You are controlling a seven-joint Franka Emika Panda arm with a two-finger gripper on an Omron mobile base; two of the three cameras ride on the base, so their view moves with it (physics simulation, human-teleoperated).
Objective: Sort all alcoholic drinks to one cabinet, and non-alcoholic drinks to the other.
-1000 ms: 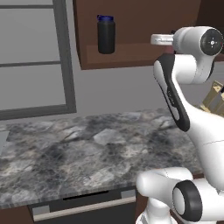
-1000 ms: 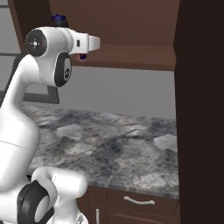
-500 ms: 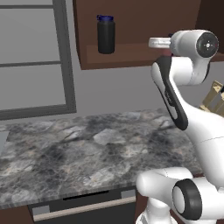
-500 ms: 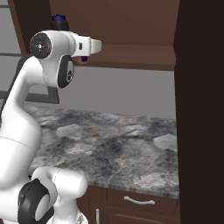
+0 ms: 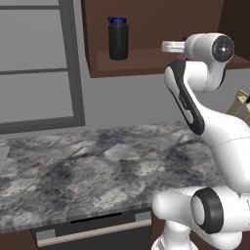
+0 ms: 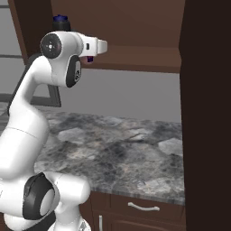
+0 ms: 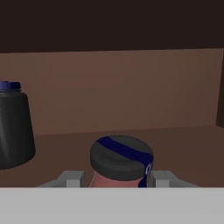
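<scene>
Grey marbled counter [image 5: 88, 171] ran below the open brown wall cabinet [image 5: 146, 19], and my arm reached up from the base with its hand level at the cabinet's plank shelf [image 5: 146, 61]. From the left base camera I saw the black bottle [image 5: 118, 39] with its blue lid standing upright on that shelf, toward its left end, well apart from the wrist. A grey-framed window [image 5: 39, 63] sat to the left of the cabinet, and a dark dishwasher front [image 5: 93, 229] showed under the counter edge.

From the right base camera the hand pointed into the cabinet, and the black bottle's blue lid [image 6: 60, 18] just peeked over the top of the arm. A tall dark side panel stood at the right of that picture, with a drawer and its small handle [image 6: 143, 207] below the counter.

Through the hand camera I looked at the cabinet's back wall [image 7: 131, 87]. The gripper [image 7: 118, 179] had the small red bottle [image 7: 114, 180] between its fingers [image 7: 72, 178], one grey pad on each side of it, closed against it. The bottle's dark cap [image 7: 121, 157], crossed by a blue stripe, stood upright over the red body. I could not tell whether its base touched the shelf. The black bottle [image 7: 15, 124] stood on the shelf to the left of the held bottle, near it but apart.
</scene>
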